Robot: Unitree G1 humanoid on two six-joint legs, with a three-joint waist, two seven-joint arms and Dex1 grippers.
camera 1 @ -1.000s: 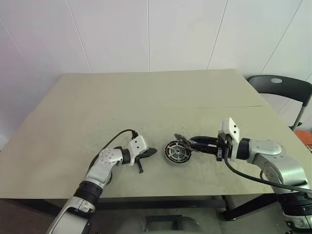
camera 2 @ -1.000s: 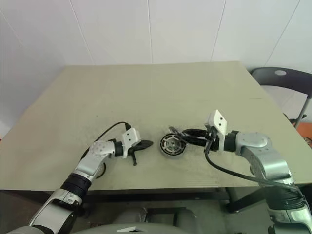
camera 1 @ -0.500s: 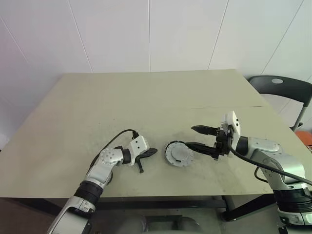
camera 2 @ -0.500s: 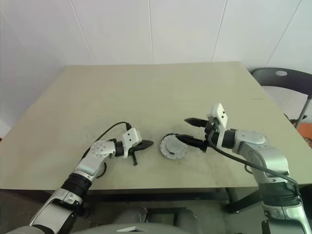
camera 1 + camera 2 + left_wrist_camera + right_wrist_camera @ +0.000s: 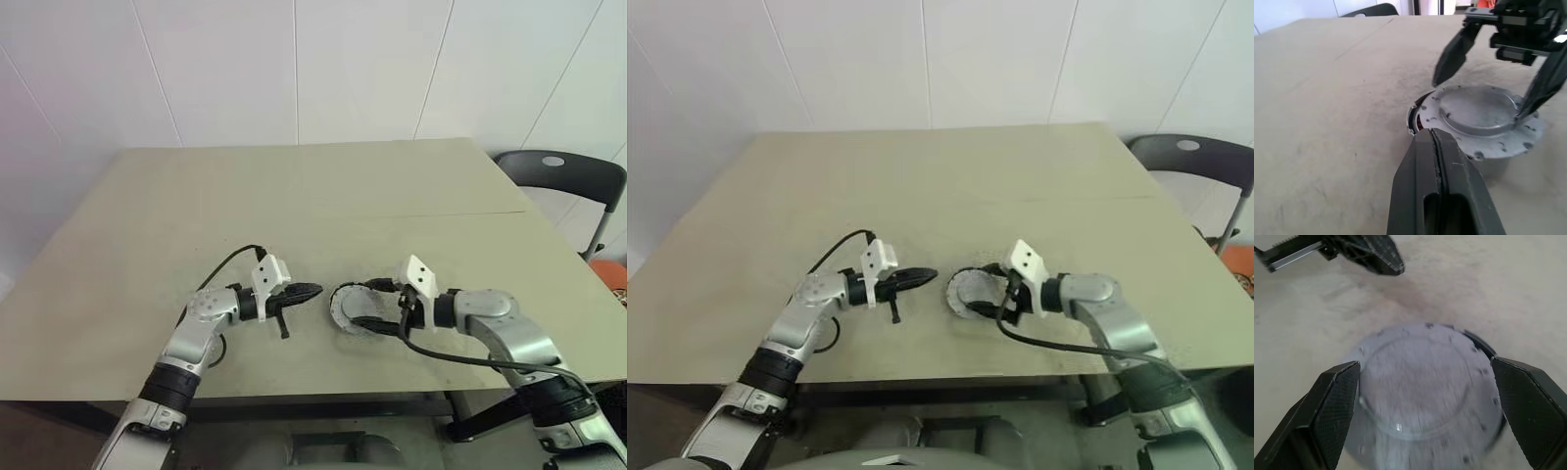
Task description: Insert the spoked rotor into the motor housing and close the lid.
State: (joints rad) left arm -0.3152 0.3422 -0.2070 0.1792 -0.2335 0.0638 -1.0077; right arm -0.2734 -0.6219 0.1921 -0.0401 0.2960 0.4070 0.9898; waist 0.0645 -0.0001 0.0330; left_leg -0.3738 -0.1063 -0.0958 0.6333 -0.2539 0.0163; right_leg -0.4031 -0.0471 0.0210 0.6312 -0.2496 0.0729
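Since the earlier frames the right gripper [image 5: 364,308] came down and in toward the lid [image 5: 357,305], from open above and beside it to straddling it, and the left gripper [image 5: 312,291] rose a bit off the table [image 5: 323,196] with its tip now pointing at the assembly. Lid was a round disc lying flat, face up, axis vertical, no long axis to speak of; it sat on top of the motor housing [image 5: 1422,117], slightly off centre, so a sliver of the housing's dark rim and reddish inside showed at the side toward the left gripper. Whole stack stood near the table's front edge, between the two grippers. Right fingers [image 5: 1334,396] were spread wide, one on each side of the lid's rim, close to it, contact couldn't be told, nothing pinched. Left fingers [image 5: 1442,181] were pressed together, empty, tip just short of the housing, apart from it. Dark chair [image 5: 563,176] stood past the table's right side
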